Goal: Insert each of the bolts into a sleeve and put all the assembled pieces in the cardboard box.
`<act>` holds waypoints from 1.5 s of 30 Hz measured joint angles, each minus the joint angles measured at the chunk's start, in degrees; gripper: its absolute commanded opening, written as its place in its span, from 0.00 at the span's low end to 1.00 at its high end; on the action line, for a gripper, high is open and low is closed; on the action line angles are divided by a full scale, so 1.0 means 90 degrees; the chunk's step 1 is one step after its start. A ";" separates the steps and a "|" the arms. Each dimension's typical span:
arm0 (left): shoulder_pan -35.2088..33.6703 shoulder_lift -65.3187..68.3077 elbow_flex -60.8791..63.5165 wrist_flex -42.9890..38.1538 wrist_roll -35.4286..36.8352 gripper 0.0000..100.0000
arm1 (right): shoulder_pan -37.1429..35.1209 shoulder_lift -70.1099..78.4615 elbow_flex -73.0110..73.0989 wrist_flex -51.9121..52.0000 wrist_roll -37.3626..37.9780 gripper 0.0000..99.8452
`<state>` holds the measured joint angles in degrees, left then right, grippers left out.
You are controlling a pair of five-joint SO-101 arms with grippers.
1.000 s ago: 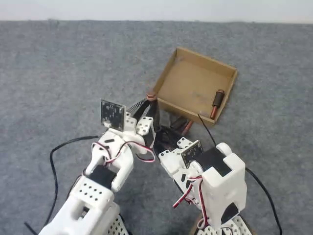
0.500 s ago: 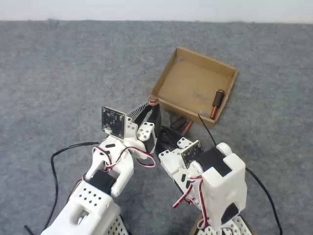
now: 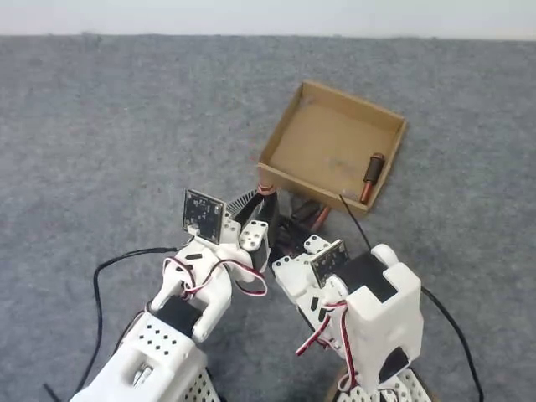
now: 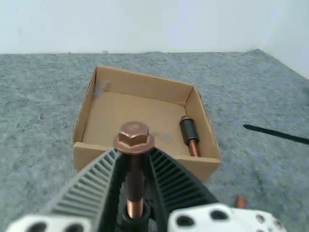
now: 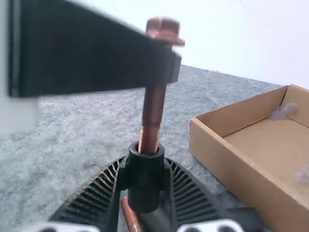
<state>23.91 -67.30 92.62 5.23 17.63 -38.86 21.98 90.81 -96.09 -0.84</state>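
1. The left tool is pinched narrow on the shank of a copper-coloured bolt, just under its hex flange head. The bolt stands roughly upright, head up.
2. Directly beneath it, the right tool is closed around a black sleeve, mouth up. The bolt's lower end sits in that mouth, and most of the shank is bare between the two tools.
3. The step in hand looks like seating the bolt. To do it well:
   - Keep the shank in line with the bore.
   - Bring the left tool straight down along that line while the right tool holds firm.
   - Avoid any tilt, which would likely catch the thread on the sleeve's rim.
   - Expect the left tool to meet the sleeve before the head seats, so a regrip higher up or a push on the head will probably be needed.
4. The cardboard box lies just beyond both tools, its near wall close to the left tool's tips. One assembled piece lies inside against the wall on the right tool's side.
5. A small copper piece, probably another bolt, lies on the grey desk just beside the right tool.
6. No readable brand, label or writing appears on the box, bolt or sleeve.
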 measured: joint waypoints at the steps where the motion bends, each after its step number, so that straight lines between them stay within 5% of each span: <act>1: 0.0000 -0.0010 0.0039 0.0000 0.0000 0.01 | 0.0000 0.0000 0.0000 0.0000 0.0000 0.01; 40: 0.0068 -0.0215 0.0469 0.0811 0.0039 0.01 | 0.0049 0.0000 0.0000 -0.0078 0.0010 0.01; 45: 0.0068 -0.0215 0.0469 0.0811 0.0049 0.13 | 0.0049 0.0000 0.0000 -0.0078 0.0010 0.01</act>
<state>24.53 -69.23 96.84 12.53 18.07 -38.42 21.98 90.81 -96.79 -0.75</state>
